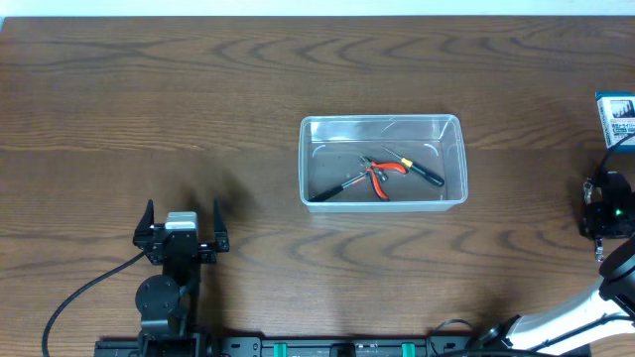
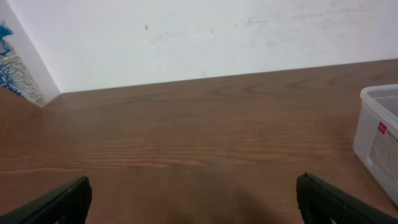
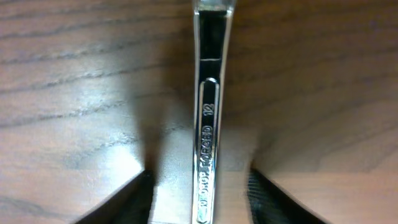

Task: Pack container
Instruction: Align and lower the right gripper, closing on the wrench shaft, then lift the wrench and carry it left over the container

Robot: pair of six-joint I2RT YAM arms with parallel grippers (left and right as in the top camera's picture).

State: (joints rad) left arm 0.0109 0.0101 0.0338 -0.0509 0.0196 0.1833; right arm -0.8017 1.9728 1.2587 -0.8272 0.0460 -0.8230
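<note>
The clear plastic container stands mid-table and holds red-handled pliers, a yellow-and-black screwdriver and a black-handled tool. My left gripper is open and empty at the front left, well away from the container. In the left wrist view its fingers are wide apart and the container's corner shows at the right. My right gripper points down at the far right edge. In the right wrist view its open fingers straddle a chrome wrench lying on the table, with gaps on both sides.
A small blue-and-white box sits at the far right edge, just behind my right gripper. A white wall runs along the table's far edge. A black cable trails from the left gripper.
</note>
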